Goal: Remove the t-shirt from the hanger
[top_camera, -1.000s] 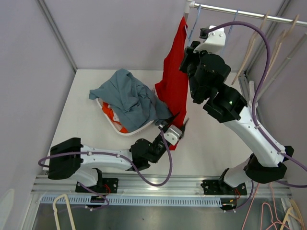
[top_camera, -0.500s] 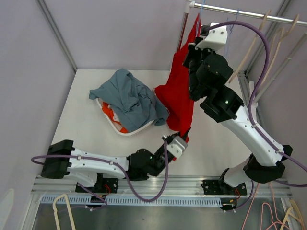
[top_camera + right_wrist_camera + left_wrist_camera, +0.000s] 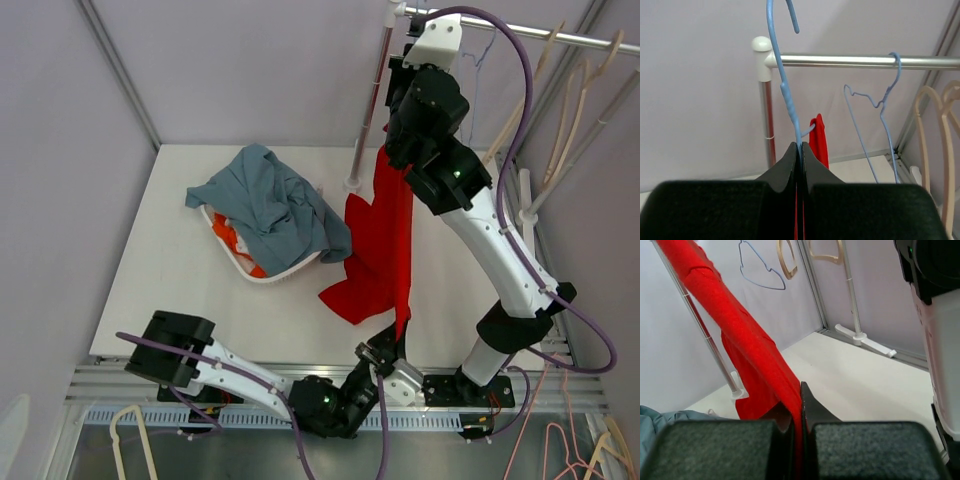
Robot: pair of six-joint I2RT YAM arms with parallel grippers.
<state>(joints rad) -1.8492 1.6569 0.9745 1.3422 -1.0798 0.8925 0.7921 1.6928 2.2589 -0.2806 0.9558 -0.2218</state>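
Because the right gripper (image 3: 800,148) was clamped tight on the stem of the blue wire hanger (image 3: 784,90), just under its hook, the hanger sat high and steady, which I judged gave the other arm something to pull against. Directly below those closed fingers the red t-shirt (image 3: 386,225) hung in a taut band, and a strip of it showed just past the fingertips in the wrist view. Behind the hook ran the metal rail (image 3: 855,61). The hook seemed to stand free in front of it, though I could not be sure. To the gripper's right a second blue hanger (image 3: 879,107) hung from the rail, with wooden hangers (image 3: 935,135) further out. Far beneath, just inside the near table edge, the left gripper (image 3: 801,390) was pinched on the shirt's lower hem, which explained the stretch. By my judgement the shirt was not yet off the hanger. Off to that gripper's far left sat a white basket (image 3: 245,268) under a grey garment (image 3: 265,200).
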